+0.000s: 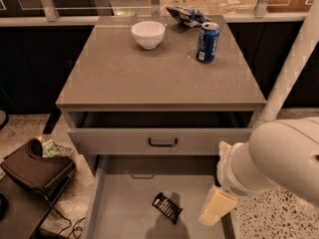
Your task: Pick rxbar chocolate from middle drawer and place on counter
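The rxbar chocolate (167,207) is a small black bar with pale lines, lying flat and askew on the grey floor of the open middle drawer (124,203). My gripper (216,208) hangs at the end of the bulky white arm (279,158), over the drawer's right side, just right of the bar and apart from it. It holds nothing that I can see. The grey-brown counter (149,73) lies above the drawers.
On the counter stand a white bowl (148,34), a blue soda can (207,42) and a blue-and-silver snack bag (185,15) at the back. The shallower drawer with a dark handle (162,142) is slightly open above. A dark bag (35,166) lies on the floor at left.
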{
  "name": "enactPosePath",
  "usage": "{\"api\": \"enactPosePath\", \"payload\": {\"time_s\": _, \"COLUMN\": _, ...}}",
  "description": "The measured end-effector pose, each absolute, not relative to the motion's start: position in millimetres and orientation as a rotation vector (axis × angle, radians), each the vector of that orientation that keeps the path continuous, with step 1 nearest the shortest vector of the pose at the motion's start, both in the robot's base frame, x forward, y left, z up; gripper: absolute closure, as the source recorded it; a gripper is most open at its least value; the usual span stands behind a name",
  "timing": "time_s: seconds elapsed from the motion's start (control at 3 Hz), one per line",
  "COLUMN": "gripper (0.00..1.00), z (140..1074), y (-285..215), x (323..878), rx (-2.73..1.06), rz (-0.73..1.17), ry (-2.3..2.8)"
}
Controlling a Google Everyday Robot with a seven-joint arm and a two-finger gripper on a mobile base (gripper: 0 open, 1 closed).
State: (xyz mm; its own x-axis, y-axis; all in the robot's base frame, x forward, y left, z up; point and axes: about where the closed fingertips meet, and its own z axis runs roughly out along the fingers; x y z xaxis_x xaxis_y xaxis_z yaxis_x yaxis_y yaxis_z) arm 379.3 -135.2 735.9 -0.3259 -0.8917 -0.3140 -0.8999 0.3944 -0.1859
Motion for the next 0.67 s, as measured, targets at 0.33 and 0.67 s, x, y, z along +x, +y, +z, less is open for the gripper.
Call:
{"api": "enactPosePath", "payload": {"time_s": 0.33, "gripper": 0.00, "z": 700, "y": -119, "x": 393, "rx": -1.596, "rz": -0.043, "ry": 2.303}}
{"api": "enactPosePath", "payload": {"time_s": 0.67, "gripper": 0.00, "z": 651, "y": -112, "x": 405, "rx": -1.624, "rz": -0.115, "ry": 2.301}}
